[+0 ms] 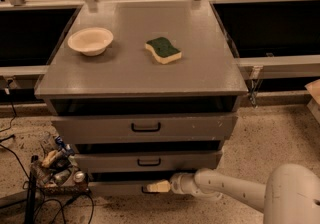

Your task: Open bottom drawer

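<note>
The bottom drawer (117, 188) is the lowest, narrowest grey front of the cabinet, just above the floor. Its small black handle is mostly hidden behind my gripper. My gripper (156, 186) reaches in from the right on a white arm (225, 190), with its cream fingertips right at the handle at the middle of the drawer front. The middle drawer (148, 161) and the top drawer (145, 127) sit above it, each with a black loop handle.
A cream bowl (90, 41) and a green-and-yellow sponge (163, 50) lie on the grey cabinet top (210, 75). A low rack with cans, bottles and cables (55, 168) stands on the speckled floor at the left. Dark bins flank the cabinet.
</note>
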Action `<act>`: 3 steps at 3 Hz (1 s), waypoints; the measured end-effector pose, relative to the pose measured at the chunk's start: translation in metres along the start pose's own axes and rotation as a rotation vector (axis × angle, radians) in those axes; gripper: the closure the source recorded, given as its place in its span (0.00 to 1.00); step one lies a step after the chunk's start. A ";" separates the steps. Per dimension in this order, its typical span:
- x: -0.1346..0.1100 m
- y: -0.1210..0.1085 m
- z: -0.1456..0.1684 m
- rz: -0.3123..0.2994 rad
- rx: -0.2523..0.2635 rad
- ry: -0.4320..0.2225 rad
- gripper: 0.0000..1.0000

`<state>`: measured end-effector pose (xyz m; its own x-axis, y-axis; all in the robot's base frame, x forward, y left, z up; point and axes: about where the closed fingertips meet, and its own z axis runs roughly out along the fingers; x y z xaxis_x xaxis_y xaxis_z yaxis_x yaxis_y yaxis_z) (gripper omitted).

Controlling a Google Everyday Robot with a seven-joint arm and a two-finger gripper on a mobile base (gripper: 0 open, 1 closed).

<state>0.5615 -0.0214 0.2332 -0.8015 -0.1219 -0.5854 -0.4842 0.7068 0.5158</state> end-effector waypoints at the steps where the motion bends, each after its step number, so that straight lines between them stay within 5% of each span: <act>1: 0.004 0.002 -0.023 -0.015 -0.049 0.018 0.00; 2: 0.015 0.007 -0.043 -0.021 -0.110 0.041 0.00; 3: 0.015 0.007 -0.043 -0.021 -0.110 0.041 0.00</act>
<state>0.5314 -0.0481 0.2547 -0.8035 -0.1657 -0.5718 -0.5347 0.6232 0.5707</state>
